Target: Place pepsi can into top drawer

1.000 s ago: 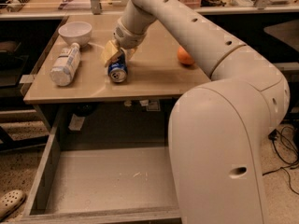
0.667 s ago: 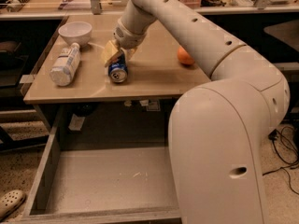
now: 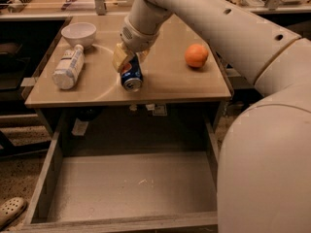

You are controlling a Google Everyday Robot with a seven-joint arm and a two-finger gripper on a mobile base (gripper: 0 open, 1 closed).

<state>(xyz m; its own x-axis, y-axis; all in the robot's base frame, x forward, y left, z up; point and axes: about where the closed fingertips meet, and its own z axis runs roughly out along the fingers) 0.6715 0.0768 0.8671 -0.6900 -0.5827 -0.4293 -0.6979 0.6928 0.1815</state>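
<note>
The pepsi can is blue with a silver end facing me. It is tilted on its side near the front middle of the tabletop. My gripper reaches down from the arm at the top and is shut on the can's far end; one yellowish finger shows on its left side. The top drawer is pulled out wide below the table's front edge. Its pale bottom is bare except for a small speck.
A white plastic bottle lies at the table's left. A white bowl stands behind it. An orange sits at the right. My own body fills the lower right and covers the drawer's right side. A shoe lies on the floor at the lower left.
The gripper and the can have shifted a little to the right over the tabletop. Nothing else has moved.
</note>
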